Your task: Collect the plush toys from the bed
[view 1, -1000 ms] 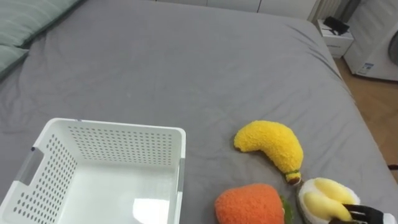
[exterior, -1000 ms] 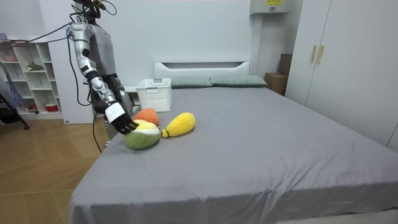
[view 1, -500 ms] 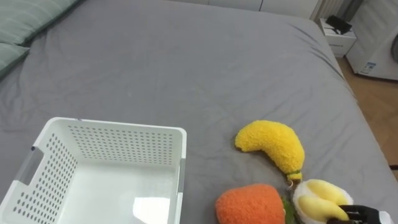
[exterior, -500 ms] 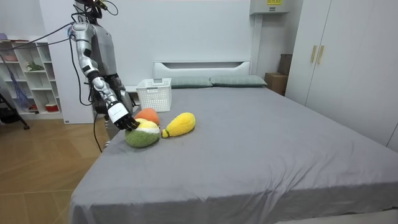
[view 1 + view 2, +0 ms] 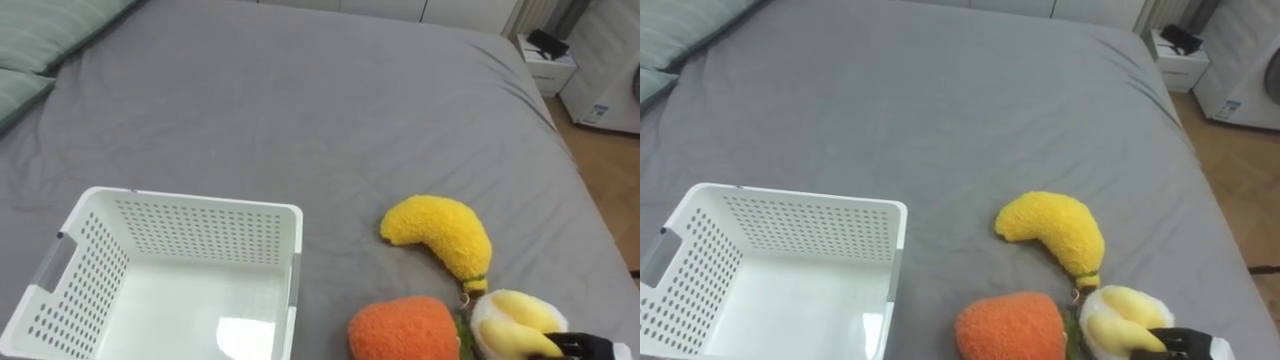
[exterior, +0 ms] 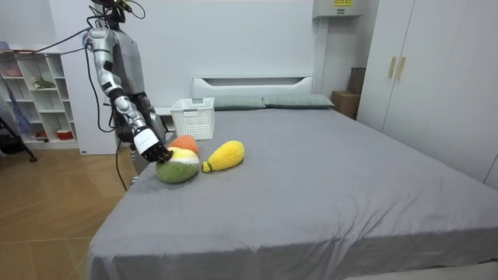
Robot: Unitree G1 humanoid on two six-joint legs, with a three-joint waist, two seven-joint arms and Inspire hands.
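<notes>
The robot stood at the side of the grey-sheeted bed (image 5: 300, 100), at the room view's left, with its arm stretched down to the nearest toy. Its right hand (image 5: 1185, 343) lay against the soft toy of yellow and white plush with a green underside (image 5: 1115, 315), dark fingers resting on the toy's near end. Whether they had closed round it or merely touched it could not be told, since most of the hand was cut off at the lower edge of the eye views.

That toy sat close to the bed's edge, with the wooden floor (image 5: 610, 170) beyond it. If the grasp was shallow, the soft plush might well squash and slip out on lifting, and a slip on that side would likely send it off the bed. It also touched the round orange plush toy (image 5: 400, 328) and lay just beside the tail of the yellow plush banana (image 5: 440, 232), so a lift or drag could nudge either neighbour.

The white perforated plastic basket (image 5: 190, 205) stood empty to the robot's left, across the orange toy. A low carry might knock that toy or catch the basket's rim
</notes>
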